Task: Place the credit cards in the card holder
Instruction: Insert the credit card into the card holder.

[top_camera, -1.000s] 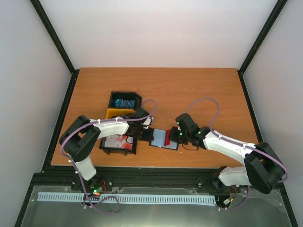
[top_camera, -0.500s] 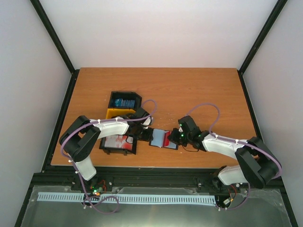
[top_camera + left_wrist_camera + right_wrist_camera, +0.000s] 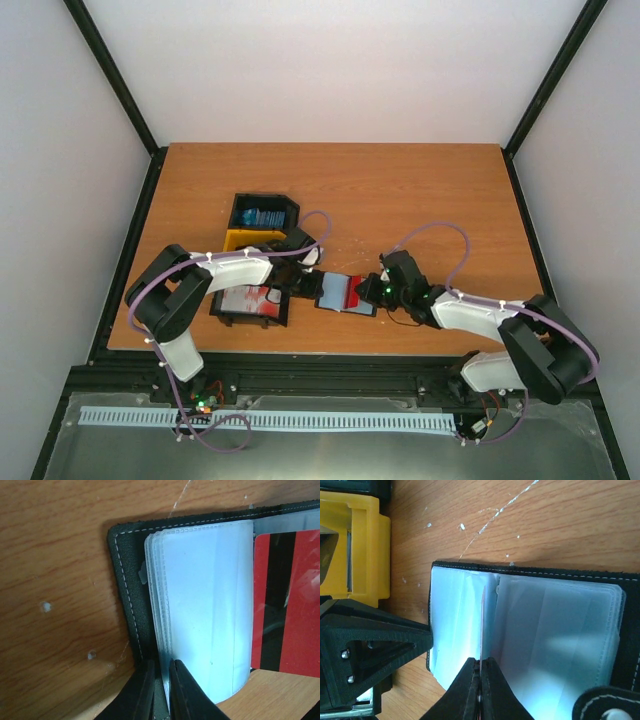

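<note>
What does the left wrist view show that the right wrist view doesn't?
Left wrist only: the red, black-striped face of the card. Right wrist only: the yellow bin, the snap tab, and the right gripper gripping the card edge-on. Both: the left gripper pinching the sleeves of the open wallet on the table.

The card holder (image 3: 331, 292) lies open by the middle of the table's (image 3: 420, 190) near edge, a credit card (image 3: 355, 292) held over it. Left of it sits a bin (image 3: 250, 321), a second bin (image 3: 240, 241) behind it, a third bin (image 3: 262, 198) behind that.
</note>
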{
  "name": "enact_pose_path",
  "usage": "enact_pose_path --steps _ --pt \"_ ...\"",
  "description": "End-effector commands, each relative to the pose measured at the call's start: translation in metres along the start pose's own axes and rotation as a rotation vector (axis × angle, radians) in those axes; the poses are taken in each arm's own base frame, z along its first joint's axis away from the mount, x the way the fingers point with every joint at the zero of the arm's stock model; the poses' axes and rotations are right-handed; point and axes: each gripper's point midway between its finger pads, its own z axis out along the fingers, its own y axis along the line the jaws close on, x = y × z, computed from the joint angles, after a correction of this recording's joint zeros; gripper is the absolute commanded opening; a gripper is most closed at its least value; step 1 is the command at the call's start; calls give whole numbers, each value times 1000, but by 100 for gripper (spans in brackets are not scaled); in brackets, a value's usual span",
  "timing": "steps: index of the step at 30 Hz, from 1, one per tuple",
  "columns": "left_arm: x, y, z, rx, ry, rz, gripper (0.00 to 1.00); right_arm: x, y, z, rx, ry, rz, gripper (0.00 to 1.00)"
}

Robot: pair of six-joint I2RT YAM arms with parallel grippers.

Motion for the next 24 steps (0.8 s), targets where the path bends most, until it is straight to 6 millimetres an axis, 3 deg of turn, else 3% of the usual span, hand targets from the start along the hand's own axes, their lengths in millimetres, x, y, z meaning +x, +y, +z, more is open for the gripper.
enact_pose_path --steps 1,11,19,24 --pt "33 14 10 -54 118 -26 11 -8 13 -5 -77 -58 -25 3" --pt "29 13 8 -57 102 -26 9 -7 14 -6 -94 -60 -17 3" --pt "28 13 8 -58 99 -24 10 5 -14 7 40 11 36 3" --pt "29 11 8 -49 100 -22 10 5 -6 13 -15 17 39 3"
